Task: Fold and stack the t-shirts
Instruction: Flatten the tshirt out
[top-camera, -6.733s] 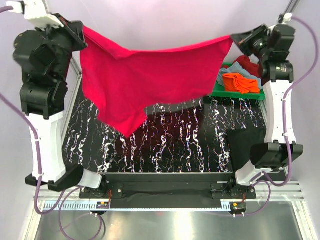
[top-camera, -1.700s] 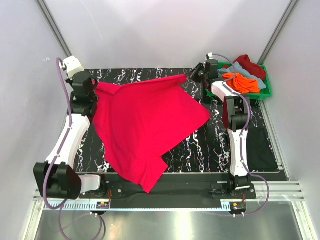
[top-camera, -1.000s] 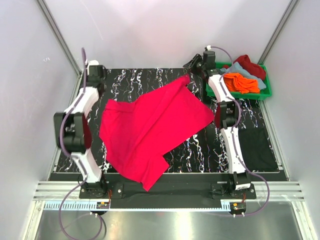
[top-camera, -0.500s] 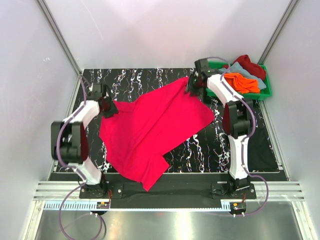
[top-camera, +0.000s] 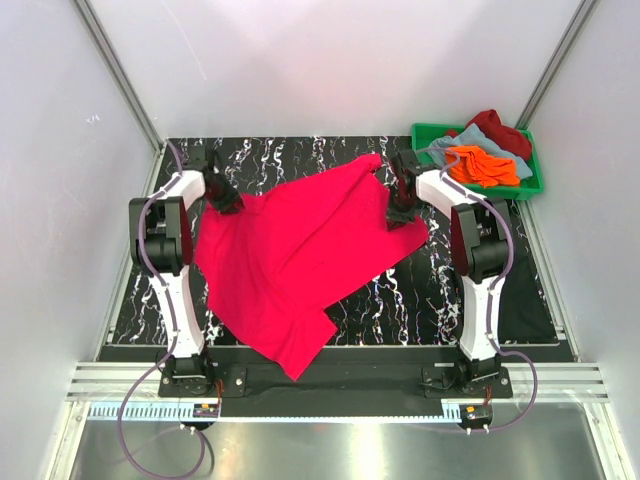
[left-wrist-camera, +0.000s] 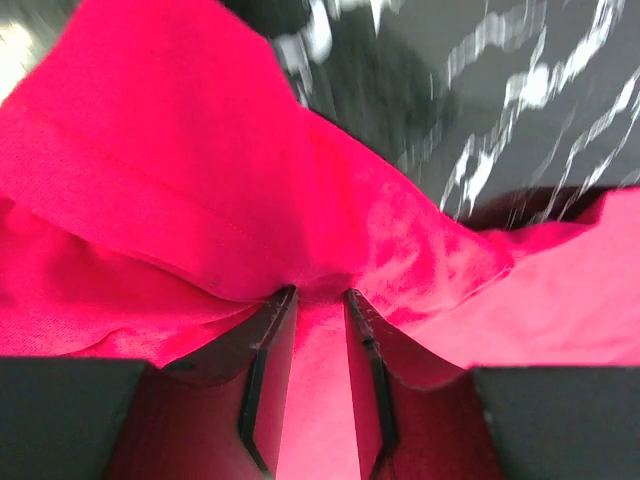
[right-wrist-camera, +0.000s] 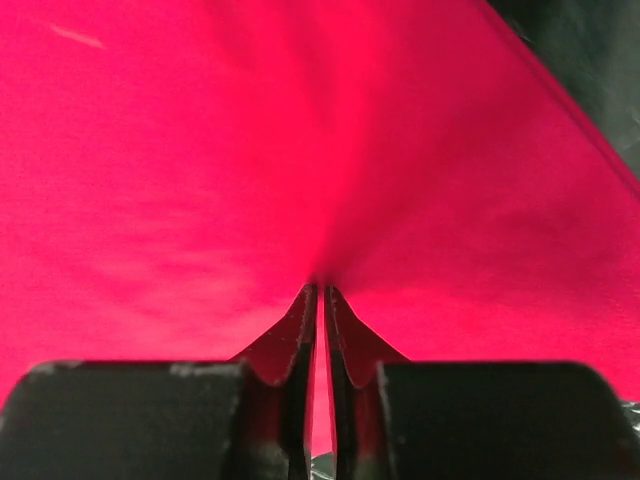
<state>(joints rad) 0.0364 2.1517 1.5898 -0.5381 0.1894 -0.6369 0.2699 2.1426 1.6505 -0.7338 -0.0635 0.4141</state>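
Note:
A bright pinkish-red t-shirt (top-camera: 300, 250) lies spread and skewed on the black marbled table (top-camera: 400, 300). At the shirt's far-left corner is my left gripper (top-camera: 228, 203). In the left wrist view its fingers (left-wrist-camera: 317, 295) stand a little apart, with the red cloth (left-wrist-camera: 150, 150) between them and a fold bunched at the tips. My right gripper (top-camera: 398, 218) is at the shirt's right edge. In the right wrist view its jaws (right-wrist-camera: 321, 288) are nearly together on the cloth (right-wrist-camera: 200, 150), and creases run out from the pinch.
A green crate (top-camera: 421, 131) at the far right corner holds an orange shirt (top-camera: 480, 165), a grey-blue one (top-camera: 445, 148) and a dark red one (top-camera: 497, 124). A plain dark patch (top-camera: 520, 290) lies on the table beside the right arm. Grey walls stand close around.
The shirt hung between both grippers earlier and now lies on the table. Over the last second both grippers moved from the far edge down onto it, and the right one is shut on the cloth.

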